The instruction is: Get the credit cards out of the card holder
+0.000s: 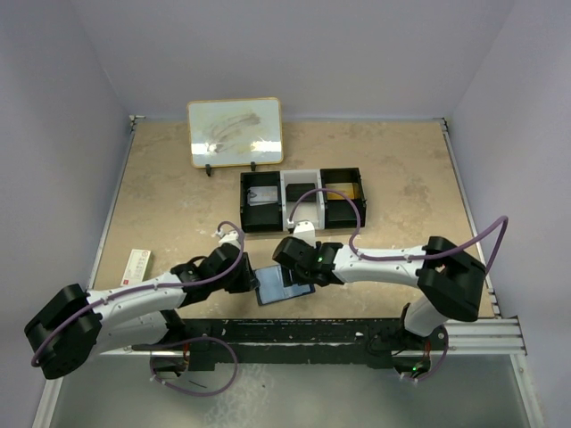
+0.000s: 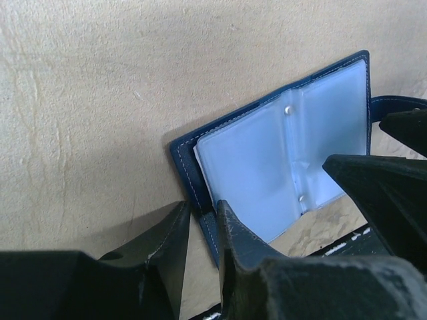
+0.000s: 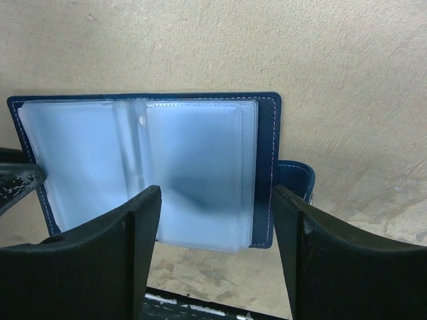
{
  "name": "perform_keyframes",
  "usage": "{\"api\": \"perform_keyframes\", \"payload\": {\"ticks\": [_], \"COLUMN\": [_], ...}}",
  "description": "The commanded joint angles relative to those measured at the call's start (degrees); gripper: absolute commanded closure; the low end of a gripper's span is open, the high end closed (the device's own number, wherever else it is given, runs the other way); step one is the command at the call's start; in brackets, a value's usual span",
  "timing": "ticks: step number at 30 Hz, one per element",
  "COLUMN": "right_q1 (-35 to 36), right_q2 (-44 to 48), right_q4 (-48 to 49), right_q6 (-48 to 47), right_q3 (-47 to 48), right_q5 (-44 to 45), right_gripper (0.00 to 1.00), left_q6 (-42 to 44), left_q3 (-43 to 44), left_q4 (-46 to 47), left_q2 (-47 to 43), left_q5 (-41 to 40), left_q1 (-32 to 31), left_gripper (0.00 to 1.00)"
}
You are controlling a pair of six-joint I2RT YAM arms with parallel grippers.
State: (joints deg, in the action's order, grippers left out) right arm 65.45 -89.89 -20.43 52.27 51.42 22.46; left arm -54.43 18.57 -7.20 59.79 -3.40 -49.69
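The card holder (image 1: 284, 287) lies open on the table near the front edge, navy cover down, pale blue-grey pocket panels up. No card shows clearly in the pockets. My left gripper (image 1: 249, 278) is at its left edge. In the left wrist view the left gripper (image 2: 203, 205) is closing on the navy cover edge of the card holder (image 2: 267, 160). My right gripper (image 1: 300, 269) is over the holder's far right part. In the right wrist view the right gripper (image 3: 217, 195) is open and empty, its jaws astride the right pocket panel of the card holder (image 3: 193, 160). The holder's tab (image 3: 297, 179) sticks out at the right.
A black three-compartment tray (image 1: 282, 193) stands just behind the grippers, with flat items in its compartments. A small whiteboard (image 1: 235, 132) leans at the back. A red-and-white box (image 1: 136, 265) lies at the left. The rail of the arm bases (image 1: 357, 332) runs right below the holder.
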Motion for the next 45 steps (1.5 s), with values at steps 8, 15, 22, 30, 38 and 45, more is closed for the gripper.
{"api": "perform_keyframes", "payload": {"ticks": [8, 15, 22, 30, 38, 45], "right_q1": [-0.15, -0.15, 0.57, 0.73, 0.90, 1.80], "right_q2": [-1.08, -2.16, -1.50, 0.46, -5.16, -8.85], "right_q4": [0.72, 0.89, -2.81, -0.72, 1.55, 0.29], "right_q6": [-1.49, -1.56, -0.46, -1.41, -1.89, -2.15], "right_q3": [1.00, 1.28, 3.33, 3.21, 3.56, 4.57], "right_q5": [1.10, 0.93, 3.04, 1.92, 0.39, -0.17], "right_gripper": [0.31, 0.34, 0.30, 0.27, 0.31, 0.44], "left_q6": [0.39, 0.29, 0.21, 0.47, 0.38, 0.38], "left_q3": [1.64, 1.92, 2.12, 2.93, 3.06, 2.93], "left_q4": [-2.96, -3.23, -3.48, -4.43, -4.09, -4.40], "left_q2": [-0.83, -1.00, -1.05, -1.15, -0.50, -0.85], "left_q5": [-1.50, -1.67, -1.75, -2.42, -2.41, -2.62], "left_q1": [-0.49, -0.49, -0.49, -0.49, -0.49, -0.49], "left_gripper": [0.86, 0.89, 0.92, 0.96, 0.98, 0.98]}}
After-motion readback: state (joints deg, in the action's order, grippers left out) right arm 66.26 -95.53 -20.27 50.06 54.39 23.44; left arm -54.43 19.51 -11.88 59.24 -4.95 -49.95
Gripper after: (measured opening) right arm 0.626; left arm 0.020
